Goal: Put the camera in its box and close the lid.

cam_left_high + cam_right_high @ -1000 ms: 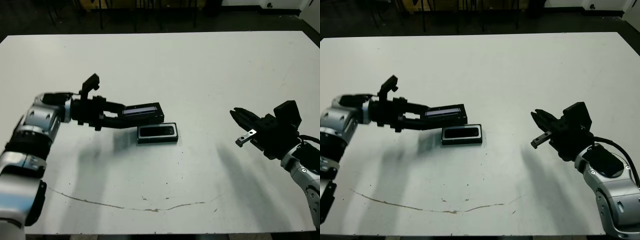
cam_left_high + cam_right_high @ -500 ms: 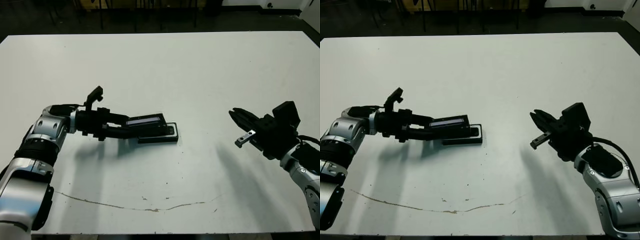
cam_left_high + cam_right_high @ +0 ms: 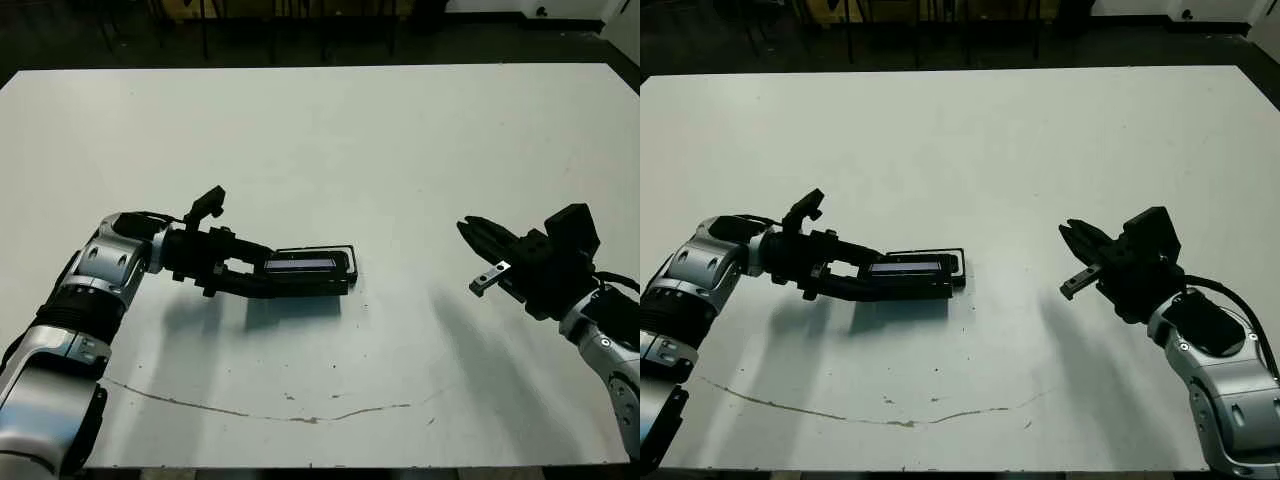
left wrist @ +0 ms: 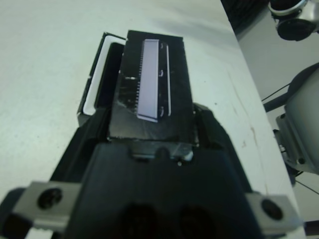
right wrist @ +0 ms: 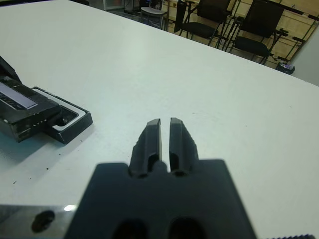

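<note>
While over the box (image 4: pixel 92 84), left claw (image 3: pixel 262 277) outstretched, low

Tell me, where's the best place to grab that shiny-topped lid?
Probably by its two long edges near one short end, coming in along its length, as the left gripper does now. The lid is flat and narrow, so fingers span its width easily, and its far end stays free to settle over the box.

**Lid comes down over the box**

The left gripper (image 3: pixel 262 278) carries the lid (image 3: pixel 300 264) lower and toward the table's right edge. A second ago the lid hung behind the box (image 3: pixel 345 268); now it covers most of it, leaving only the back edge and right end exposed.
</note>
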Controlling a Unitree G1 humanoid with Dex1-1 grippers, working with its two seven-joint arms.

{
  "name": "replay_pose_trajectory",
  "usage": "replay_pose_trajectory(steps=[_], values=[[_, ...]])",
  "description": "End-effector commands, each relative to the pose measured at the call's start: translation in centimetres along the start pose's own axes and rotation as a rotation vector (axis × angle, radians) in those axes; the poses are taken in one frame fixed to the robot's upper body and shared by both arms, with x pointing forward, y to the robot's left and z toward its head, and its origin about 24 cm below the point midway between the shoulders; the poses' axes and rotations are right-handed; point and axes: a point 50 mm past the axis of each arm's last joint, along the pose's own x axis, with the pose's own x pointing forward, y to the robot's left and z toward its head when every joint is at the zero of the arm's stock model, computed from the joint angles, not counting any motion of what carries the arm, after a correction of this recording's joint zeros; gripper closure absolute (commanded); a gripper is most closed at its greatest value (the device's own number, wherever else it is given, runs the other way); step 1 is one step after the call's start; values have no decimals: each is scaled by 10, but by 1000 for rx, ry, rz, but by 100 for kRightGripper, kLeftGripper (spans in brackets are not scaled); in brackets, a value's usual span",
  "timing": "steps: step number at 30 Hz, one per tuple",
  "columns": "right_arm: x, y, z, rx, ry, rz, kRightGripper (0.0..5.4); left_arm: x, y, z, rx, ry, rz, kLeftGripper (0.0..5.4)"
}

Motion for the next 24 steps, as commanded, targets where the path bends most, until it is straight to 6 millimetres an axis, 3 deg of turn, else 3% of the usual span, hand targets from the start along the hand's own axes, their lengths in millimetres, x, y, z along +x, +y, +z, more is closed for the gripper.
replay_pose_trajectory(steps=[1,8,14,18,24], values=[[0,1,-4,19,25,0,540,6,1,-22,-47,91,77,266],[-1,0,-3,4,21,-5,540,8,-1,-11,-17,61,39,266],[-1,-1,-4,13,24,-3,540,-8,-15,23,70,-40,-58,266],[0,-2,-4,15,26,3,540,-25,-20,44,99,-120,-32,266],[1,-1,-4,9,14,11,540,-38,-5,38,78,-196,131,266]])
